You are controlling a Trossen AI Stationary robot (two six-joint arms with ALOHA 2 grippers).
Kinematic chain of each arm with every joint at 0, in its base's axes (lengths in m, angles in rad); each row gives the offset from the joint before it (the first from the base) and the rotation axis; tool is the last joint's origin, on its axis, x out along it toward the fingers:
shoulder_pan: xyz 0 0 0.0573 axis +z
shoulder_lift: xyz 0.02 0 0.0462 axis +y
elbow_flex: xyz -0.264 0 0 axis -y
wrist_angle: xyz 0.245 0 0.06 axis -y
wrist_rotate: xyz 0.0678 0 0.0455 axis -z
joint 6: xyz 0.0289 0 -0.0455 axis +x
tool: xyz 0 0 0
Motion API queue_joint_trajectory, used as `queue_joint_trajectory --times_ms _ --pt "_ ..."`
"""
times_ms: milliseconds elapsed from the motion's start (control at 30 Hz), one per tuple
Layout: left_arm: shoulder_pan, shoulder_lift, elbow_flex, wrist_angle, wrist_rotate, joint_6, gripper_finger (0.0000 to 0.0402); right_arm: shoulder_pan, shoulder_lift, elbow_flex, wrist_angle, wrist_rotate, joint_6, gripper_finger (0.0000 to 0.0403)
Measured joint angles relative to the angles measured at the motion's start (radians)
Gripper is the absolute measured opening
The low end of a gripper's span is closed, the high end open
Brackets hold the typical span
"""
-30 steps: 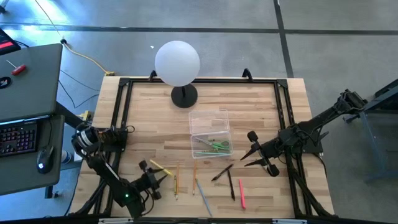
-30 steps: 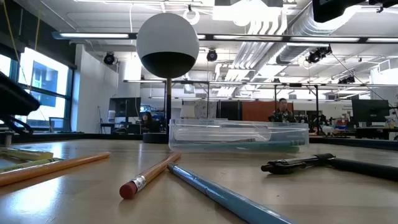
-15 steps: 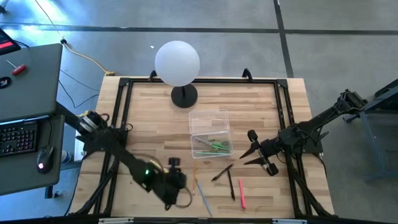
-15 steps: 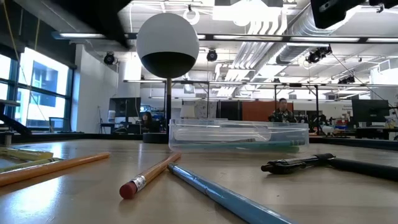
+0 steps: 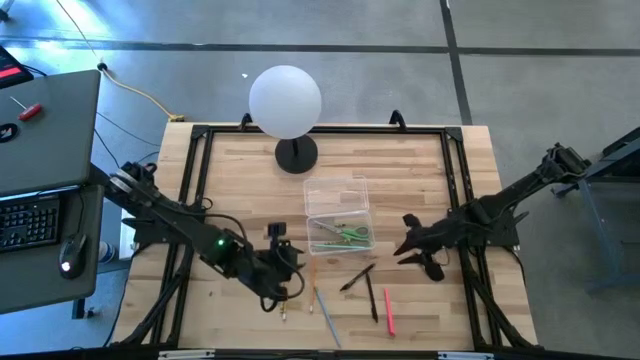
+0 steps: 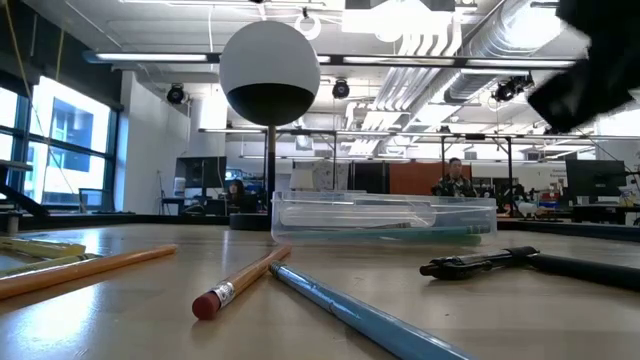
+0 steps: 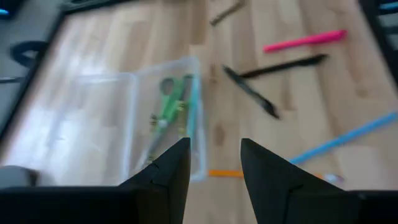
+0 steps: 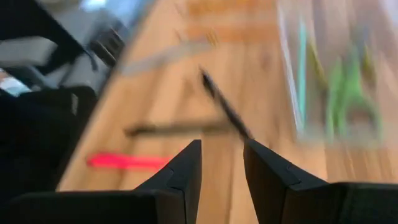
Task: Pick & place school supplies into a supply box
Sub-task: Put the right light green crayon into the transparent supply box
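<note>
The clear supply box [image 5: 338, 213] stands open at the table's middle, with green-handled scissors [image 5: 345, 235] and a teal pen [image 7: 193, 112] lying in it. Loose supplies lie on the wood near it: two black pens [image 5: 357, 277], a pink pen [image 5: 388, 310], a blue pencil [image 5: 325, 310] and an orange pencil [image 5: 312, 285]. My left gripper [image 5: 290, 268] hangs open above the table just left of the box's near end, nothing between its fingers [image 7: 214, 149]. My right gripper [image 5: 402, 248] hovers open right of the box, empty [image 8: 222, 146].
A white globe lamp [image 5: 286, 102] on a black foot stands behind the box. Yellow pencils [image 6: 40, 250] lie at the near left. A black frame [image 5: 195, 180] edges the table. Bare wood lies left of the box.
My left gripper has risen from the yellow pencils at the near left and swung right toward the box, rolling its wrist as it went; it carries nothing. My right gripper has tipped down and rolled, keeping its place right of the box.
</note>
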Motion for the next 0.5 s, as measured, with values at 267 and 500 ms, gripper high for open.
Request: queue_joint_trajectory --times_ms 267,500 --pt "0.006 0.004 -0.045 0.039 -0.138 -0.051 0.0172 0.117 -0.001 0.0 -0.223 0.217 0.358 0.0098" --pt "0.007 0.004 -0.068 0.046 -0.159 -0.098 0.0172 0.298 -0.004 0.076 -0.34 0.184 0.536 0.0082"
